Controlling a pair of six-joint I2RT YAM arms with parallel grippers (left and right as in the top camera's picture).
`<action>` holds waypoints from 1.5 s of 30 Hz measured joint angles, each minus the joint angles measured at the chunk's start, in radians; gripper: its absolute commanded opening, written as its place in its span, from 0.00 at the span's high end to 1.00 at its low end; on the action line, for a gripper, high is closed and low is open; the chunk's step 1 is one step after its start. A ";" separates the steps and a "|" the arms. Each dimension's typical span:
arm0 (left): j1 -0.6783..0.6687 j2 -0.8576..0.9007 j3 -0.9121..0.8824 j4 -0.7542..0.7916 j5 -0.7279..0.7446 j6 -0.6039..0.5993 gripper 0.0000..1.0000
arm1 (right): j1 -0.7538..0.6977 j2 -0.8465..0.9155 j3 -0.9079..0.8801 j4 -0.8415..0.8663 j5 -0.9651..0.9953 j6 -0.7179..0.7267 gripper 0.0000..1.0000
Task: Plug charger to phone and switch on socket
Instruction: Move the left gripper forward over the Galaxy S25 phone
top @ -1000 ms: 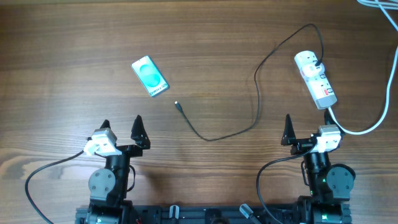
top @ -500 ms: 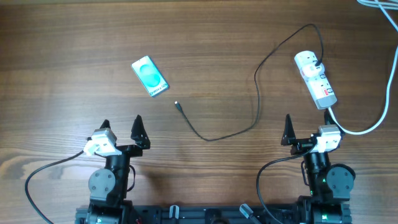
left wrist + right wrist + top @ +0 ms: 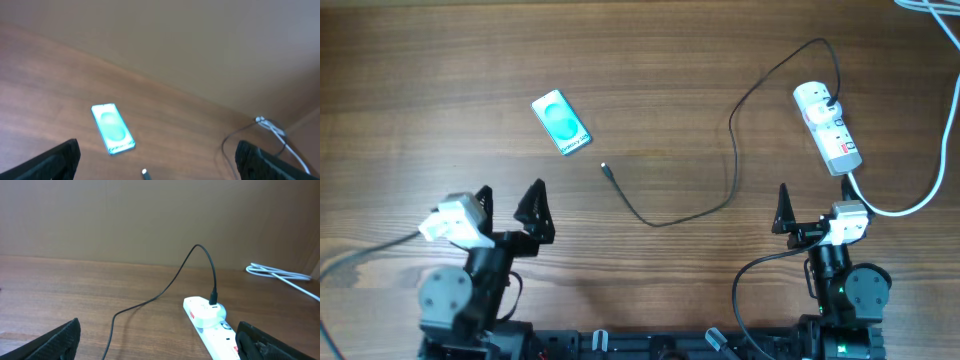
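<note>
Since the loose end of the charger [image 3: 660,221] has to reach the phone [image 3: 561,123] first, the overhead view matters most. The charger's connector [image 3: 604,168] lies bare on the table [image 3: 420,80] at about 2 o'clock from the left gripper [image 3: 510,192] and well apart from the right gripper [image 3: 813,205], so I judge the left arm the nearer one. The phone lies flat at about 1 o'clock from the left gripper. Its long axis runs 11 to 5 o'clock, with the lower end turned toward the connector, near but not touching. The socket [image 3: 827,127] sits at 12 o'clock from the right gripper, with the black plug [image 3: 833,103] seated in it. Both grippers are spread wide and hold nothing.

From the left wrist, the phone [image 3: 113,128] shows at 8 o'clock of centre and the connector [image 3: 144,173] at 6 o'clock, between the parted fingers [image 3: 57,160].

From the right wrist, the socket [image 3: 210,317] lies ahead at 4 o'clock, with the cable rising from its plug [image 3: 213,300].
</note>
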 measured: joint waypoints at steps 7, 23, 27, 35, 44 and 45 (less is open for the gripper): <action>0.001 0.546 0.584 -0.437 0.111 0.039 0.00 | 0.000 0.000 0.000 -0.002 0.000 0.000 0.00; -0.014 1.363 0.973 -0.727 0.275 0.048 0.23 | 0.000 0.000 0.000 -0.001 0.000 0.000 0.00; -0.050 1.466 0.973 -0.730 0.288 0.048 0.17 | 0.000 0.000 0.000 -0.001 0.000 0.000 0.00; -0.146 1.520 0.973 -0.731 0.293 0.049 0.00 | 0.000 0.000 0.000 -0.001 0.000 0.000 0.00; -0.190 1.520 0.973 -0.720 0.296 0.049 0.00 | 0.000 0.000 0.000 -0.001 0.000 0.000 0.00; -0.190 1.520 0.973 -0.720 0.296 0.049 0.00 | 0.000 0.000 0.000 -0.001 0.000 0.000 0.00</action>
